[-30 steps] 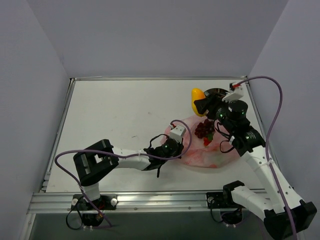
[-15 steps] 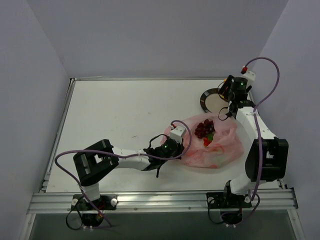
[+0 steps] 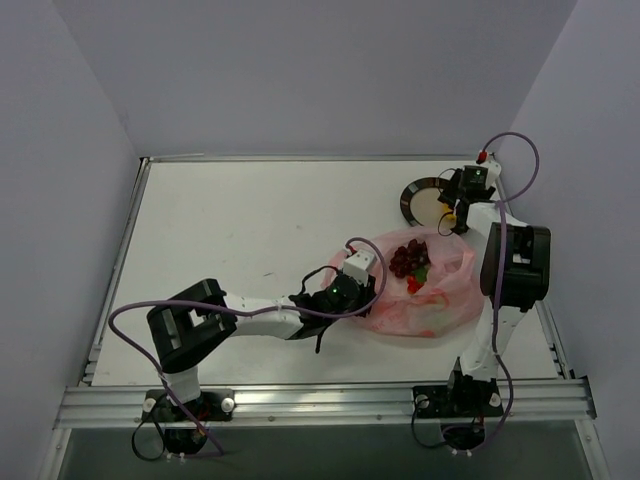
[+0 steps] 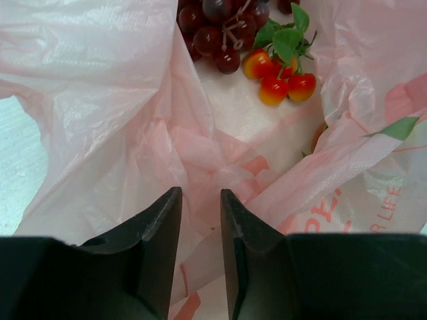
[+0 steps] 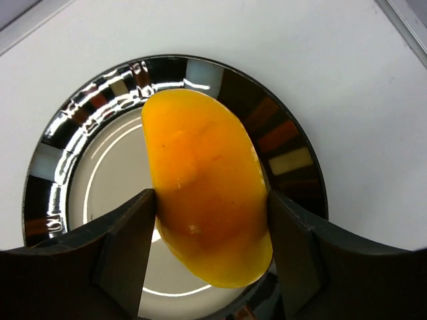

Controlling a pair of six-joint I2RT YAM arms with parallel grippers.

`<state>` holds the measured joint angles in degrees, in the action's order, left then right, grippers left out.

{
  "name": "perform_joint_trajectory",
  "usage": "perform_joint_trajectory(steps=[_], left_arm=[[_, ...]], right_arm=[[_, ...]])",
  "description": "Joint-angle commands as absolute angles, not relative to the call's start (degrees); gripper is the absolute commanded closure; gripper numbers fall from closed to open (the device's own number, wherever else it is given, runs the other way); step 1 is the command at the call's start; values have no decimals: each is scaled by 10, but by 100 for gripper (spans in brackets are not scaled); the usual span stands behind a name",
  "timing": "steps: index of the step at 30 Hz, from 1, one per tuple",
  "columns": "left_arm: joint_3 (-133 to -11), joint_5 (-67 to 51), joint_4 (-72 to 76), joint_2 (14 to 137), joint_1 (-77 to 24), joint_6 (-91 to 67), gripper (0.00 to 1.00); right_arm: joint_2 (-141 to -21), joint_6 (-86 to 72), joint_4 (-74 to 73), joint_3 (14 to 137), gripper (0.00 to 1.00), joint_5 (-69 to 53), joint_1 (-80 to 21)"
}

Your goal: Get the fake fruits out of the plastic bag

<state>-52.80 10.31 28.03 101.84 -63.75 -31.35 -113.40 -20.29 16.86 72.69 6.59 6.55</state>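
Note:
The pink plastic bag (image 3: pixel 435 300) lies at the right of the table. My left gripper (image 3: pixel 368 288) is at its left edge, opening over a fold of the bag (image 4: pixel 100 100), with the jaws a little apart over the pink film (image 4: pixel 200 200). Inside lie a dark red grape bunch (image 3: pixel 405 257) (image 4: pixel 217 27) and small red-orange fruits with green leaves (image 4: pixel 277 77). My right gripper (image 3: pixel 452 214) (image 5: pixel 210 200) is shut on the yellow-orange piece (image 5: pixel 207 187) and holds it just over the round black plate (image 3: pixel 415 200) (image 5: pixel 293 160). No green ball-like fruit shows.
The plate stands at the back right, close to the table's right rail (image 3: pixel 520 240). The right arm's purple cable (image 3: pixel 525 160) loops above the plate. The left arm lies across the front middle of the table. A green leaf (image 4: pixel 400 127) shows through the bag film.
My right gripper has carried the yellow-orange piece rightward to the plate and come down over it. The left gripper has stayed on the bag.

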Motion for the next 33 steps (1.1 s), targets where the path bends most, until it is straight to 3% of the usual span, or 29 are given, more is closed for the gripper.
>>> perform_joint_trajectory(steps=[1, 3, 4, 7, 14, 17, 20, 24, 26, 30, 33], left_arm=[[-562, 106, 276, 1013, -639, -303, 69], [-564, 105, 276, 1012, -637, -301, 65], [-566, 105, 275, 1011, -636, -299, 61], [-570, 105, 272, 1011, -635, -290, 53], [-582, 113, 268, 1017, -629, -281, 44], [-584, 116, 263, 1016, -628, -276, 44], [-584, 124, 258, 1011, -628, -268, 44], [-570, 137, 261, 991, -623, -249, 44], [-563, 134, 264, 983, -617, -248, 45], [-556, 127, 267, 980, -616, -250, 46], [-548, 123, 272, 976, -616, -251, 47]], right_arm=[[-1136, -204, 199, 752, 60, 60, 63], [-1134, -211, 195, 751, 43, 66, 64], [-1131, -213, 193, 751, 29, 68, 65], [-1101, -223, 179, 754, 11, 61, 67], [-924, -242, 151, 707, 9, 46, 62], [-814, -244, 145, 644, 11, 47, 41], [-716, -240, 121, 582, 24, 65, -27], [-598, -264, 61, 500, 57, 80, -171], [-566, -288, 14, 471, 65, 104, -213], [-491, -368, -30, 401, 69, 167, -304], [-501, -397, -41, 364, 68, 200, -324]])
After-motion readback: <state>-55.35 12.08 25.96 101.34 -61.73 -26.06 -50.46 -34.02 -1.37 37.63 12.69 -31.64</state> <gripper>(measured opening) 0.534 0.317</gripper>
